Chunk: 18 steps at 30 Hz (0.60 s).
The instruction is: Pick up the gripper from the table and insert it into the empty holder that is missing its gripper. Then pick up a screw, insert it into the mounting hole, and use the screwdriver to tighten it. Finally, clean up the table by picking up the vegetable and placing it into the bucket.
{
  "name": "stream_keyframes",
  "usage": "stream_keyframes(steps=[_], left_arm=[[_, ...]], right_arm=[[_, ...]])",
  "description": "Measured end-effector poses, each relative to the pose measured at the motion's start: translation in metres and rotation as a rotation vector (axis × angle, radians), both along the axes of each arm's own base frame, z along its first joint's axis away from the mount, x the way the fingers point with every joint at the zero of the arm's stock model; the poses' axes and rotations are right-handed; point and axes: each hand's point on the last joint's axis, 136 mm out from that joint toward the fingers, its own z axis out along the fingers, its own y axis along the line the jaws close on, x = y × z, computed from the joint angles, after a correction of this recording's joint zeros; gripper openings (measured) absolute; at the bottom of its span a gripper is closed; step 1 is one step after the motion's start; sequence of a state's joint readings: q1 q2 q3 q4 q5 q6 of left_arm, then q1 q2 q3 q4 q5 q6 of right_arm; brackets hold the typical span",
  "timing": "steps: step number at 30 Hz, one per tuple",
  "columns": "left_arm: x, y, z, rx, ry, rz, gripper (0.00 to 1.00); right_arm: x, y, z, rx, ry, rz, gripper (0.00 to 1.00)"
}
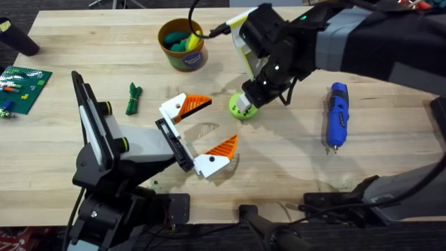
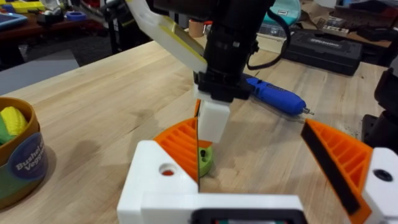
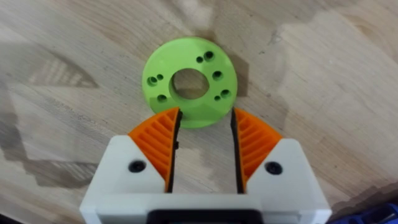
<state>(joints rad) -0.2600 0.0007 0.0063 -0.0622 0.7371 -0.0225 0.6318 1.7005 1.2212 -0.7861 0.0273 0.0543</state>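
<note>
The dark green vegetable lies on the surface left of centre, with the yellow bucket above it. At centre, the left gripper spreads its jaws wide. The right gripper's jaws are at the near edge of the lime-green disc, parted. The blue screwdriver lies far right

Only readable bit sits on the bucket at the far left: blue label, looks like "Bushel" plus a cut-off "Vegg". Rest too curved away to make out.
</note>
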Motion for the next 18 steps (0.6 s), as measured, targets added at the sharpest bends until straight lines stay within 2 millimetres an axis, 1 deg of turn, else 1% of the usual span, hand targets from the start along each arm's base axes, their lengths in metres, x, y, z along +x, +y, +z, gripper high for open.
stream_keyframes(steps=[6, 18], left_arm=[[0.0000, 0.0000, 0.0003, -0.001, -0.001, 0.000, 0.992], [0.0000, 0.0000, 0.0003, -0.001, -0.001, 0.000, 0.992]], right_arm=[[-0.0027, 0.0000, -0.0038, -0.004, 0.017, 0.002, 0.475], [-0.0027, 0.0031, -0.0006, 0.011, 0.023, 0.006, 0.475]])
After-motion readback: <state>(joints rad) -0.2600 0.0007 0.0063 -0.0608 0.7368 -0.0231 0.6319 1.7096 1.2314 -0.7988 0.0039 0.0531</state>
